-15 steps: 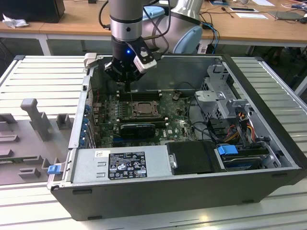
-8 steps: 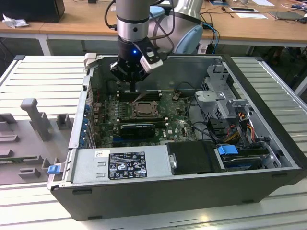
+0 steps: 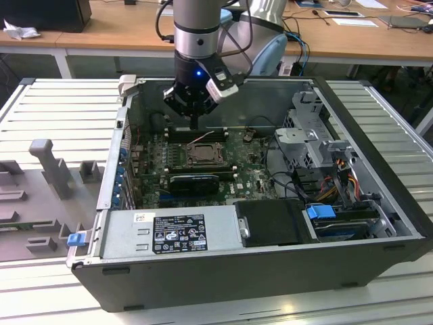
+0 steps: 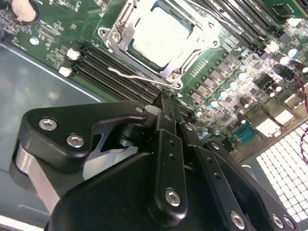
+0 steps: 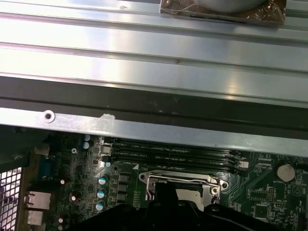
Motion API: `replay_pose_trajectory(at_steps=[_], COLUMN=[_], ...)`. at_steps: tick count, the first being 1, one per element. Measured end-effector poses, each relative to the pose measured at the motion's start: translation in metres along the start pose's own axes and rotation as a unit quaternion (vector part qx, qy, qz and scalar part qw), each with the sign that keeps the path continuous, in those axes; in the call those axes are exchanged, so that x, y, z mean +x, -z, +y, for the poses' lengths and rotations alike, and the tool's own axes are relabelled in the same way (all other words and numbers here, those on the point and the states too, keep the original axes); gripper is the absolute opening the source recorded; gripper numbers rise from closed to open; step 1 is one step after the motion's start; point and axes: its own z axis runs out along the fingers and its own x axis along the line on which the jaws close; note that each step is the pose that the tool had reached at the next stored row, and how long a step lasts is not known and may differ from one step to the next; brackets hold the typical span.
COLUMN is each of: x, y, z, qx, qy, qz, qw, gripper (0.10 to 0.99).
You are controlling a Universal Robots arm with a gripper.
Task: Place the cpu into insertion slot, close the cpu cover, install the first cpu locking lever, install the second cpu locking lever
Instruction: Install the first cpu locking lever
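While the gripper (image 3: 195,123) hangs inside the open case (image 3: 203,271), its jaws look pressed together with nothing between them, the tips just beside the slot (image 3: 203,154) and over the memory slots (image 4: 94,55) that run along that edge. Seated in the slot, the cpu (image 4: 161,36) shows its silvery top through the cut-out of the cover (image 4: 190,52), which lies flat on it. A wire lever (image 4: 132,75) runs along the slot's side nearest the gripper.

A wide silver surface (image 3: 61,108) made of long metal strips holds a big, open, dark grey computer box (image 3: 270,271) in its middle. Grey plastic blocks (image 3: 47,169) sit on it at the exterior view's left.
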Motion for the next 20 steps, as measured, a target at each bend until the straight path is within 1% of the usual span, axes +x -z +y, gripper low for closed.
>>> replay_pose_trajectory(at_steps=[20], x=[-0.0183], y=[-0.0002], z=[-0.0018], qx=[0.0000], qy=[0.000], qz=[0.0000], qw=[1.0000], gripper=[0.106])
